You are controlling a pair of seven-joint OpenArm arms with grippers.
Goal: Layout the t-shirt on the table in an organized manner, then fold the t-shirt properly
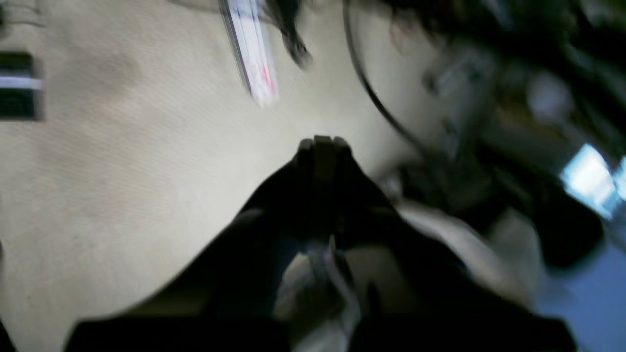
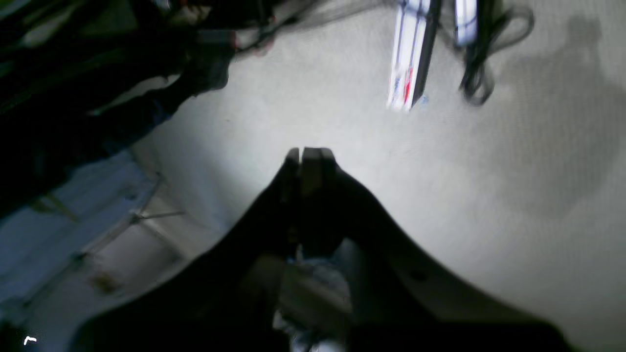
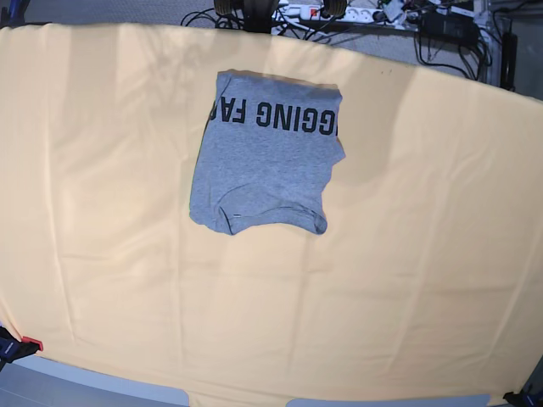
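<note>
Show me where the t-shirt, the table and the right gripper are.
t-shirt (image 3: 259,174): base view, plain grey middle.
table (image 3: 424,254): base view, bare orange cloth.
right gripper (image 2: 309,155): right wrist view, closed fingertips.

Tangle of black cables: on the grey carpet beyond the far edge, left of centre.
White power strip: on the floor just beside the cables, with red switches.
Dark adapter box: far right, among more leads.
Red-tipped clamp: at the near left corner.
White strip with red marking: blurred, lying on pale carpet in the left wrist view.
Looped black cord: beside a similar white strip in the right wrist view.
</note>
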